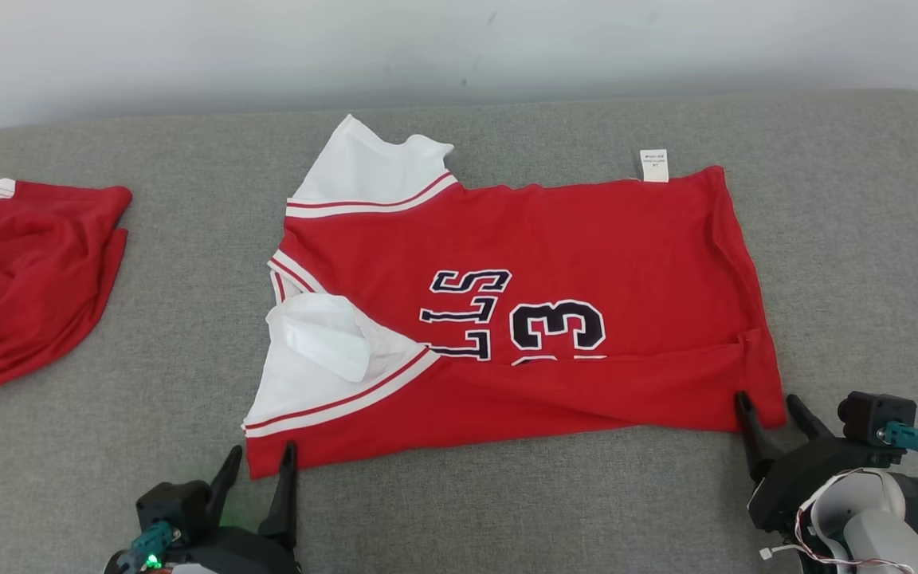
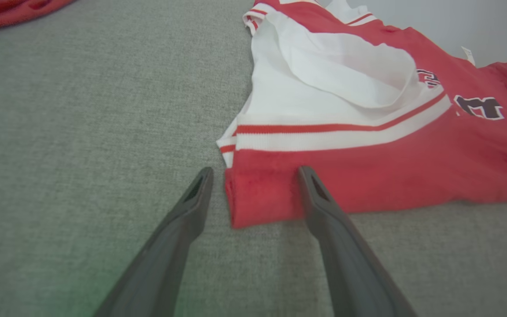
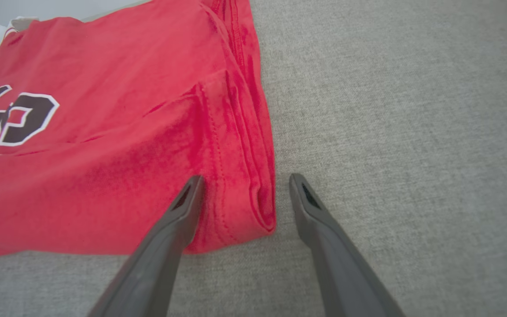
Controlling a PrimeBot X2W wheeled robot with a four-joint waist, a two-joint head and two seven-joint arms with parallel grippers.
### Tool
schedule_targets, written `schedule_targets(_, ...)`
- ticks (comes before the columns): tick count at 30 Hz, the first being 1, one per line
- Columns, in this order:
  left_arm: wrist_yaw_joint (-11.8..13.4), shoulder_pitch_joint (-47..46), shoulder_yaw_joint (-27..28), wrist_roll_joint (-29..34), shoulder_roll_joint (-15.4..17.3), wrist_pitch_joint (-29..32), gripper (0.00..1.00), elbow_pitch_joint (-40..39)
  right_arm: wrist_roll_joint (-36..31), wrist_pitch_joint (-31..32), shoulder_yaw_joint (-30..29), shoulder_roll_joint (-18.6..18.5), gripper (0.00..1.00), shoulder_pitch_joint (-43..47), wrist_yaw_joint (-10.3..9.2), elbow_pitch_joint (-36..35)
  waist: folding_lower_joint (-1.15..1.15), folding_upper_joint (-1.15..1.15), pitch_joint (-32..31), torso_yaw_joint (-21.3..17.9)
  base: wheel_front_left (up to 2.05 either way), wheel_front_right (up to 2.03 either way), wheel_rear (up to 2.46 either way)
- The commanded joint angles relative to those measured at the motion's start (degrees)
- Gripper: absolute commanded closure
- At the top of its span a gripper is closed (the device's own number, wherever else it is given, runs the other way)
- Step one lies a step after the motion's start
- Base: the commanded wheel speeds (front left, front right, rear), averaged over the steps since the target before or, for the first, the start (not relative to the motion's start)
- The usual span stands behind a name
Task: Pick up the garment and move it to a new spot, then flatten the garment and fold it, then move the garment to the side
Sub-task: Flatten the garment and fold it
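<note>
At the far left of the grey tabletop (image 1: 507, 510) lies a crumpled red cloth (image 1: 29, 271), well apart from the rest. The left gripper (image 1: 263, 449) is spread wide at the near edge, its fingers straddling the garment's near-left corner. The garment (image 1: 523, 263), a red jersey with white sleeves, lies flat across the middle, its near edge folded up over the dark lettering. The right gripper (image 1: 766, 397) is spread too, either side of the near-right corner.
</note>
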Motion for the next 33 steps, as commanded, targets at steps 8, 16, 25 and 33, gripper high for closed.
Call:
schedule_targets(8, -1.9, 0.3, -0.1, -1.3, -1.0, 0.2, 1.00, 2.8, 1.9, -2.1, 2.7, 0.6, 1.00, -0.9, -0.16, 3.6, 0.00, -0.01, -1.9, -0.1, 0.00, 0.00, 0.00)
schedule_targets(16, -1.4, 4.9, 2.3, -2.3, -0.4, -0.4, 1.00, -1.7, 4.7, -3.7, 3.7, -1.1, 1.00, 2.2, -0.16, 2.2, 0.00, -0.01, -5.8, 0.8, 0.00, 0.00, 0.00)
schedule_targets(25, 0.7, 14.2, 2.7, -2.3, -0.2, -0.2, 1.00, -10.8, 7.0, -2.0, 0.8, -3.2, 1.00, 11.8, -0.16, -5.8, 0.00, -0.01, -7.8, 2.3, 0.00, 0.00, 0.00)
schedule_targets(33, 3.3, 18.8, 1.6, -1.9, -0.7, 1.0, 0.75, -16.1, 6.6, 2.7, -5.4, -1.3, 0.93, 20.4, -0.16, -14.7, 0.00, -0.01, -7.1, 2.8, 0.00, 0.00, 0.00)
